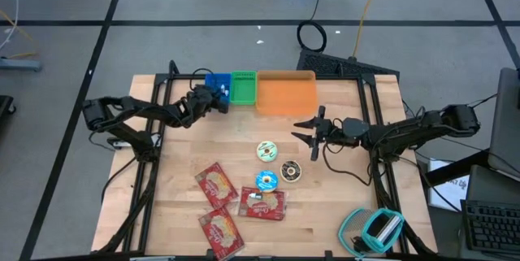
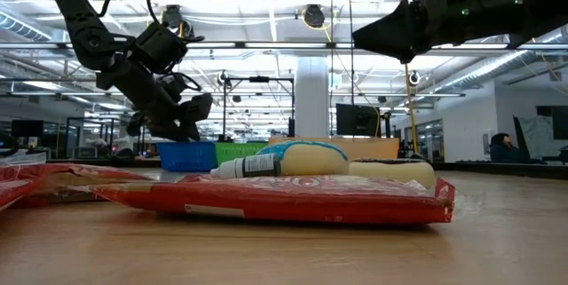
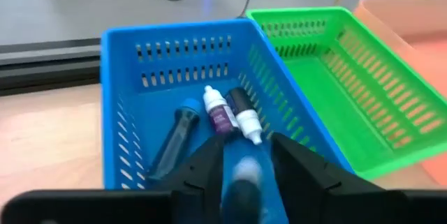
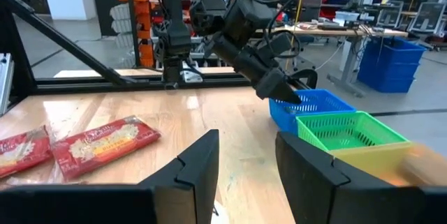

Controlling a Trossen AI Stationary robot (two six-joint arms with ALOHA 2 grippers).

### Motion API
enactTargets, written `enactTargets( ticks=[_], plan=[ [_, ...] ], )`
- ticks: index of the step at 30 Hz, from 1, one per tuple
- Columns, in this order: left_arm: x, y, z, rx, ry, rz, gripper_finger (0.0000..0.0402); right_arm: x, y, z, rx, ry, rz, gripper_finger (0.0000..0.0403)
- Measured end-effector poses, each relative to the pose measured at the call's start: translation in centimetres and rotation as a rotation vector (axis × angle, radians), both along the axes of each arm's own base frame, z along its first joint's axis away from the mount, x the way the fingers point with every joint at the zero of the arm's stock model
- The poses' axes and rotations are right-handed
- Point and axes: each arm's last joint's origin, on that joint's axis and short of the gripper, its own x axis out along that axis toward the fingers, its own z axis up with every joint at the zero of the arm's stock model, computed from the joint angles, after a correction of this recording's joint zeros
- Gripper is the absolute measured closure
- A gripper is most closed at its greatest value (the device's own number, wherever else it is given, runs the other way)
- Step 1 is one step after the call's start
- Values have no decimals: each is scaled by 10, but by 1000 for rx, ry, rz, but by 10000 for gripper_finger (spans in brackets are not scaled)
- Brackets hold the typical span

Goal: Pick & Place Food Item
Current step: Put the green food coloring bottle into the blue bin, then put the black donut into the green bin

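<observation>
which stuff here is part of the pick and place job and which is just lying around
In the job:
- left hand over the blue basket, a blurred item between its fingers
- small bottles in that basket
- green basket, orange bin
- red food packets
- round items

Lying about:
- teal object
- right hand, waiting

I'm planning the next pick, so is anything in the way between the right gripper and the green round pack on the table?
Nothing visible. The right gripper hovers with open, empty jaws beside the orange bin; only bare table lies between it and the green round pack.
</observation>
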Motion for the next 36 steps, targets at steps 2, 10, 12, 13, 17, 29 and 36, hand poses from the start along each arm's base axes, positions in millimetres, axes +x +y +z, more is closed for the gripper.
enactTargets(
  ticks=[2,10,12,13,17,29,36],
  plan=[
    [-1,1,0,19,21,13,253,0,0,0,0,3,1,273],
    [6,-2,8,-20,-28,-141,158,0,5,-1,23,8,152,273],
    [12,-4,17,-14,-65,-208,146,0,8,-1,26,9,211,273],
    [13,-6,22,-7,-74,-242,141,0,10,-1,26,10,225,273],
    [24,-19,47,43,-150,-359,137,1,21,-3,13,18,270,273],
    [47,-80,63,-11,-229,-769,144,15,40,-36,44,231,200,264],
    [51,-97,64,52,-205,-774,144,36,53,-60,65,647,94,198]
  ],
)
